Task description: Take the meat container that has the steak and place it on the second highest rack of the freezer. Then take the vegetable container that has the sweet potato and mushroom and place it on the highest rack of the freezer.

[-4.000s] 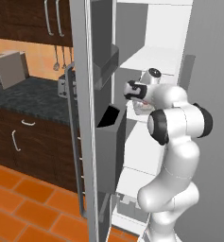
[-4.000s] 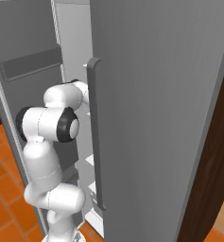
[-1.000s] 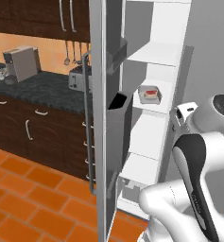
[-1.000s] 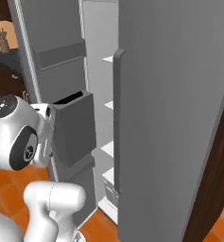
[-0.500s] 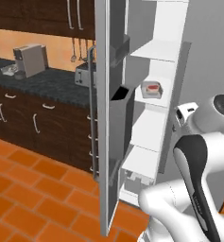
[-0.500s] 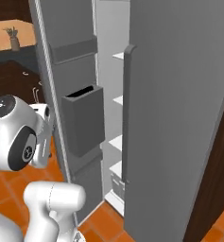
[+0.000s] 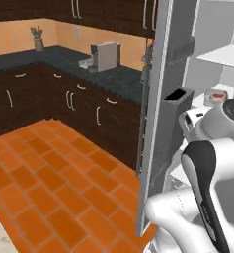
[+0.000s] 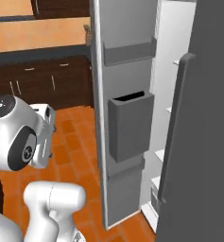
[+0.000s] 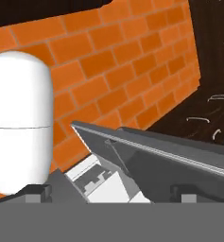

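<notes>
The freezer (image 7: 160, 123) stands with its left door swung open onto a white interior. Inside, the meat container (image 7: 218, 96) with the red steak sits on a white shelf, just below the upper shelf (image 7: 222, 57). My arm is folded close to the base, its hand (image 8: 45, 127) level with the door's bins. In the hand view my gripper (image 9: 112, 194) is open with nothing between its fingertips (image 9: 38, 191), looking down at the orange floor and the door's lower edge. The vegetable container, sweet potato and mushroom are out of view.
The open door (image 8: 130, 125) carries grey bins and juts out toward the floor. The shut right door has a long handle (image 8: 177, 118). Dark cabinets and a counter with a coffee machine (image 7: 104, 55) run along the left. Orange tile floor (image 7: 49, 188) lies in front.
Both base views have swung left, so the camera moved: the freezer now sits further right and more of the kitchen shows. The arm stays folded and the gripper stays open.
</notes>
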